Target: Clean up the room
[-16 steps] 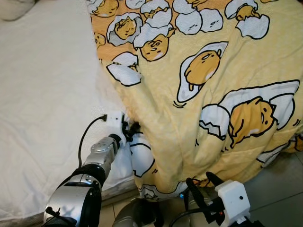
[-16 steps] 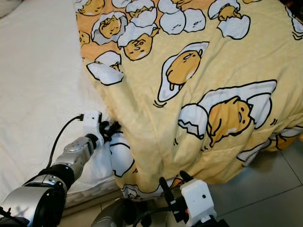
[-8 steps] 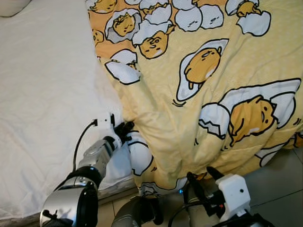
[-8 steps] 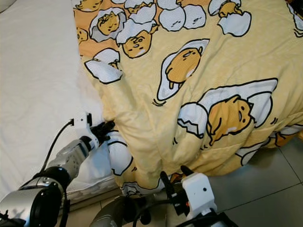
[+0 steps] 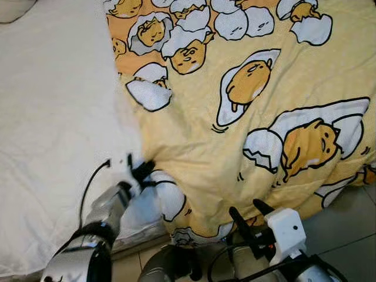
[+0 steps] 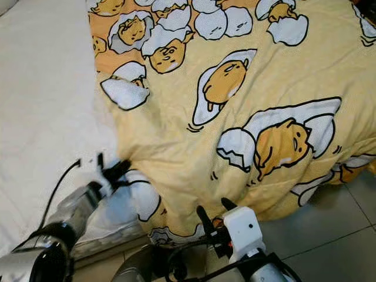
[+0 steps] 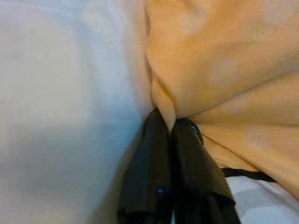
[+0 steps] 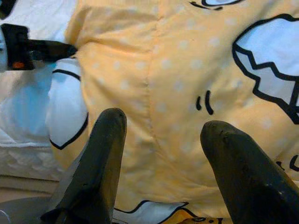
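I see my left hand [image 6: 120,168] blurred at the edge of the yellow egg-print blanket [image 6: 235,117], where it meets the white bed sheet [image 6: 47,106]. My right hand [image 6: 212,212] sits low, its fingers apart, in front of the blanket's hanging end. Grey tiled floor [image 6: 335,235] lies to my right.
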Tool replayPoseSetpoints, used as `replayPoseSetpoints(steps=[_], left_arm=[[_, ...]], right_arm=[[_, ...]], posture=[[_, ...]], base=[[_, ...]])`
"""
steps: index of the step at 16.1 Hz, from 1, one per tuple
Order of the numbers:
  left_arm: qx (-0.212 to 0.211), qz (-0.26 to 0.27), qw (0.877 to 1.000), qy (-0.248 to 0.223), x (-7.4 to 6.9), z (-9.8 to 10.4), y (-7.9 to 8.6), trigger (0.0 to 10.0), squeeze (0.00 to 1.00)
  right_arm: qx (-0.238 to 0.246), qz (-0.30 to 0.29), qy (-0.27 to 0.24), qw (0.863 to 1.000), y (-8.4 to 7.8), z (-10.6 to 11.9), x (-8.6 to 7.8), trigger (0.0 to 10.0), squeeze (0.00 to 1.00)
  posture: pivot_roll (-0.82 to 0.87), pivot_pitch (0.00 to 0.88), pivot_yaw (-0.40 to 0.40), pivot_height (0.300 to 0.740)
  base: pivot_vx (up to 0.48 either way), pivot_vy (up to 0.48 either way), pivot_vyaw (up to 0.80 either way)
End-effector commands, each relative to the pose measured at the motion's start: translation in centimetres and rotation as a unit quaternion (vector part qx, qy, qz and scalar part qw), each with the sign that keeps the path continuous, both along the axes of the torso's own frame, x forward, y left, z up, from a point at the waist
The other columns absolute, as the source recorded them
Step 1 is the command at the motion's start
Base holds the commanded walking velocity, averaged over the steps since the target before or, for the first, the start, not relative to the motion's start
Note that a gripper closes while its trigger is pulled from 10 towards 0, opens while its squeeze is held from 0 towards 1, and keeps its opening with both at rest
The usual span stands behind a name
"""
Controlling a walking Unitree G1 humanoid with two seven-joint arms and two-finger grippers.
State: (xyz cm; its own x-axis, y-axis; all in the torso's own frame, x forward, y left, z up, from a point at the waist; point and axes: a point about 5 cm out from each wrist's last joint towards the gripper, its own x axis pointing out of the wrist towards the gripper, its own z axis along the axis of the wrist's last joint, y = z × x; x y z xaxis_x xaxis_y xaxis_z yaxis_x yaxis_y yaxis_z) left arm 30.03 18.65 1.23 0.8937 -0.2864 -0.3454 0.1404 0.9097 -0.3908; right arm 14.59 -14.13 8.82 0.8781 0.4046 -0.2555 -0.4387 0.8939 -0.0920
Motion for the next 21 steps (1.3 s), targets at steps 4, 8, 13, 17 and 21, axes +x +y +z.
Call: replayPoseSetpoints(steps=[4,8,13,17,21], left_arm=[[0.029,0.096,0.991,0.086,-5.5,-3.8,5.5,0.0,0.00],[0.042,0.120,0.980,0.156,-10.2,-6.7,6.1,0.0,0.00],[0.060,0.135,0.972,0.184,-12.8,-8.0,6.0,0.0,0.00],[0.101,0.131,0.968,0.191,-13.8,-8.3,6.2,0.0,0.00],[0.126,0.132,0.958,0.223,-16.8,-9.4,6.2,0.0,0.00]], right_arm=[[0.010,0.015,0.021,1.000,0.4,-0.8,0.1,10.0,0.00],[0.009,0.024,0.019,0.999,0.6,-1.0,0.7,10.0,0.00],[0.022,0.029,-0.004,0.999,0.6,-0.2,1.2,10.0,0.00],[0.019,0.063,-0.009,0.998,1.3,-0.2,1.5,10.0,0.00],[0.019,0.070,-0.009,0.997,1.3,-0.4,1.7,10.0,0.00]], posture=[[-0.31,0.247,0.209,0.723],[-0.30,0.230,0.208,0.723],[-0.30,0.217,0.201,0.723],[-0.29,0.209,0.194,0.723],[-0.28,0.198,0.185,0.723]], base=[[0.000,0.000,0.00],[0.000,0.000,0.00],[0.000,0.000,0.00],[0.000,0.000,0.00],[0.000,0.000,0.00]])
